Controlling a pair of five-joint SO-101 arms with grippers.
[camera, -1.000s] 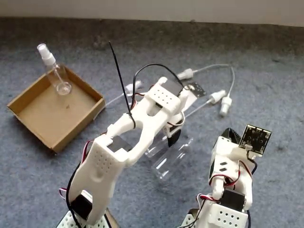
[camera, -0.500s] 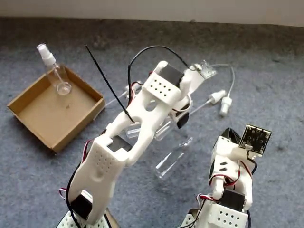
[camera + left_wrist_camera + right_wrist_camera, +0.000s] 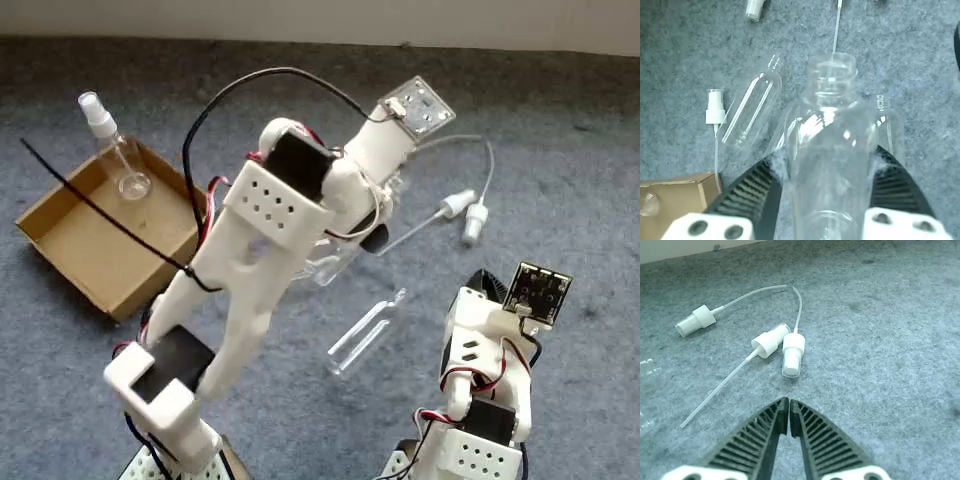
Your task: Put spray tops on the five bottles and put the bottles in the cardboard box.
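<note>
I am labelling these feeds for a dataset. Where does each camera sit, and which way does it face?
High view: fixed overhead, facing down on the cardboard box; the left arm and right arm show.
Left wrist view: on the left wrist, facing down past the left gripper, shut on a bottle, to the carpet.
Right wrist view: on the right wrist, facing low over the shut right gripper toward three spray tops.
Shared: the high view shows two of those spray tops too.
</note>
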